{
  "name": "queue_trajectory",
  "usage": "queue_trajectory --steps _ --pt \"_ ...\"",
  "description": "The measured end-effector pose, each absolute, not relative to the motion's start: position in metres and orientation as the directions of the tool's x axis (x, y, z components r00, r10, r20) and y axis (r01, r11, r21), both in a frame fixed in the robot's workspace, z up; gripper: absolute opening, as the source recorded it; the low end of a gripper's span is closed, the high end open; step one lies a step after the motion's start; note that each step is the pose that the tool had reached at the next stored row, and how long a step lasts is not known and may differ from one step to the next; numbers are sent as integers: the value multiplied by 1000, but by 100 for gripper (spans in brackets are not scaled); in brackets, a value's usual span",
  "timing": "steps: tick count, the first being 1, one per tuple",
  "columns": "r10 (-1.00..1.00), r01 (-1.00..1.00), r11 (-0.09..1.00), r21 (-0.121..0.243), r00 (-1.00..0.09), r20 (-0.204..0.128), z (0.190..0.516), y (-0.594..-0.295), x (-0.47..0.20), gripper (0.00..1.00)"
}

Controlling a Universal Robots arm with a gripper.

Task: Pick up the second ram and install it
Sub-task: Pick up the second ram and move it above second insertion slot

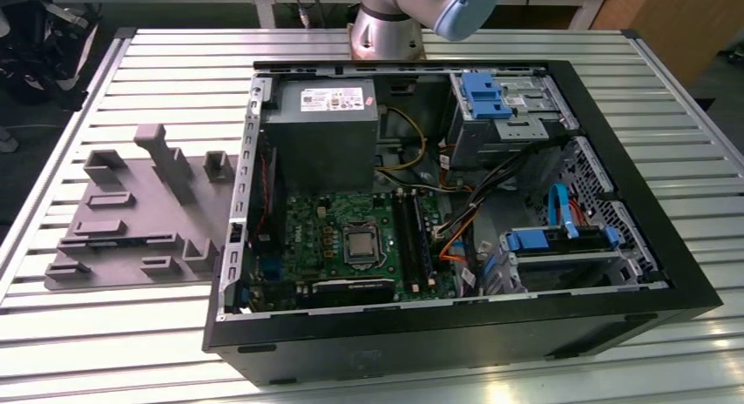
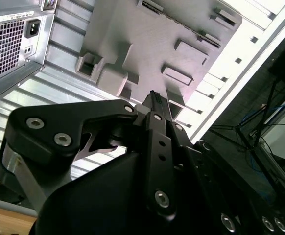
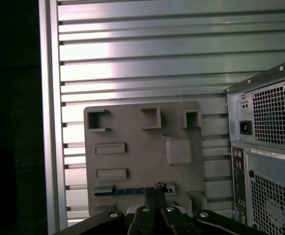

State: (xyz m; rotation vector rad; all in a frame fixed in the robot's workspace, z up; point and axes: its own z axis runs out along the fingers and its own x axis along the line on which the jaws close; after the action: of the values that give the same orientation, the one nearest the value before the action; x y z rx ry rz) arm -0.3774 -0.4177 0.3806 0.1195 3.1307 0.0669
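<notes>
- At the exterior view's left, a grey fixture tray lies on the slatted table, just beside the open computer case.
- In the first wrist view, the second ram sits in a tray slot, its long axis parallel to the slats.
- The gripper lines up with the ram's case-side end. Its fingers are pressed together and hold nothing.
- The exterior view adds the motherboard slots inside the case.

**Bright glare on a slatted metal workbench**

A ribbed aluminium table catches pale overhead light, with glare pooling along its slats. Wooden furniture panels stand beyond its far edge. Beside the table, the dark floor carries loose cables.
</notes>
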Motion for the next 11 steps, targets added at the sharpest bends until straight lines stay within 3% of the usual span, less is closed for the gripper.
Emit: queue_trajectory --steps 11 --pt "75 75 996 42 -997 -6 381 -418 -377 11"
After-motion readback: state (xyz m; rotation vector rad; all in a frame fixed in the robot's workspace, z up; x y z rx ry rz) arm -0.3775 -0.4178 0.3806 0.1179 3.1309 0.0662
